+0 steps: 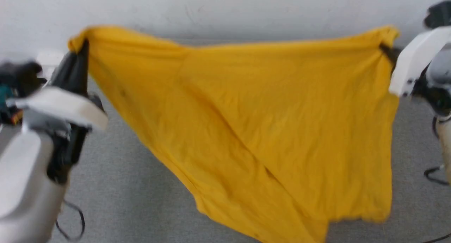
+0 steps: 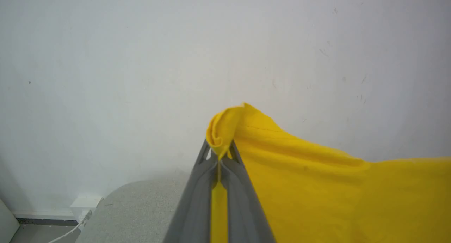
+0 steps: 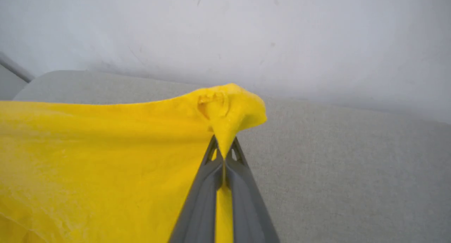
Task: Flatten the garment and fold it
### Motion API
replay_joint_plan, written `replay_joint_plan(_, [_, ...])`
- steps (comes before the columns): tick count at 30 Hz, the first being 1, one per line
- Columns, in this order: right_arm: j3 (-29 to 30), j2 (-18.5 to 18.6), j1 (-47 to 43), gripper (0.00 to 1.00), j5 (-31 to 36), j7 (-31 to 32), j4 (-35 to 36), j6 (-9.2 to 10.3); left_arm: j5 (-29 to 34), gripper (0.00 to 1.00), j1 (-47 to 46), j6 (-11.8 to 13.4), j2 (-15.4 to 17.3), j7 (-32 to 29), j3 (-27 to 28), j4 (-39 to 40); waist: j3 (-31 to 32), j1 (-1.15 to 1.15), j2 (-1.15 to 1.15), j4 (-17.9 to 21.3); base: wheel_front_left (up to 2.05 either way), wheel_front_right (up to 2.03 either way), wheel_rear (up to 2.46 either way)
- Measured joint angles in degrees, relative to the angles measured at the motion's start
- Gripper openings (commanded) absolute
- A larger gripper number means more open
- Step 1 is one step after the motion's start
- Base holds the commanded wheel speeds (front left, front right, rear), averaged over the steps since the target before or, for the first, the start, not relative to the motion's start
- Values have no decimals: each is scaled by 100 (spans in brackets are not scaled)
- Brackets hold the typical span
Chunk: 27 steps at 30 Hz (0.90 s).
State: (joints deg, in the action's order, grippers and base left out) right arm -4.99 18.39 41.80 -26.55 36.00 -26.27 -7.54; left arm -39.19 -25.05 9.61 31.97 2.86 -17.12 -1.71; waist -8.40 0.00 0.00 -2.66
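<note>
Light, limp cotton: the shirt point(image 1: 253, 123) sags between the left gripper point(image 2: 219, 153) and right gripper point(image 3: 223, 151), fingers clenched on its top corners, likely the best holds.

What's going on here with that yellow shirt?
The robot holds the garment stretched between its two arms. The left gripper is shut on one top corner and the right gripper on the other, so the cloth hangs spread out over the gray surface. It isn't laid flat or folded yet.
</note>
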Motion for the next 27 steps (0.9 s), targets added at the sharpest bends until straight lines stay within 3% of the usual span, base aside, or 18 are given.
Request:
replay_joint_plan(6, [398, 10, 1168, 0, 488, -900, -436, -8, 185, 0, -1958, -411, -114, -162, -135, -1203, -130, 0, 0, 213, 0, 0, 0])
replay_joint_plan(16, [669, 33, 3260, 0, 1100, -2371, -825, -13, 827, 0, -5029, -870, -200, 499, -216, -2896, -928, 2, 0, 383, 0, 0, 0])
replay_joint_plan(21, [599, 85, 3897, 0, 1148, -2911, -1059, -14, 968, 0, -5890, -996, -250, 702, -260, -3409, -1413, 1, 0, 425, 0, 0, 0])
replay_joint_plan(27, [364, 41, 4102, 0, 1136, -3259, -1610, -13, 940, 0, -6097, -1116, -447, 895, -257, -4041, -1981, 2, 0, 438, 0, 0, 0])
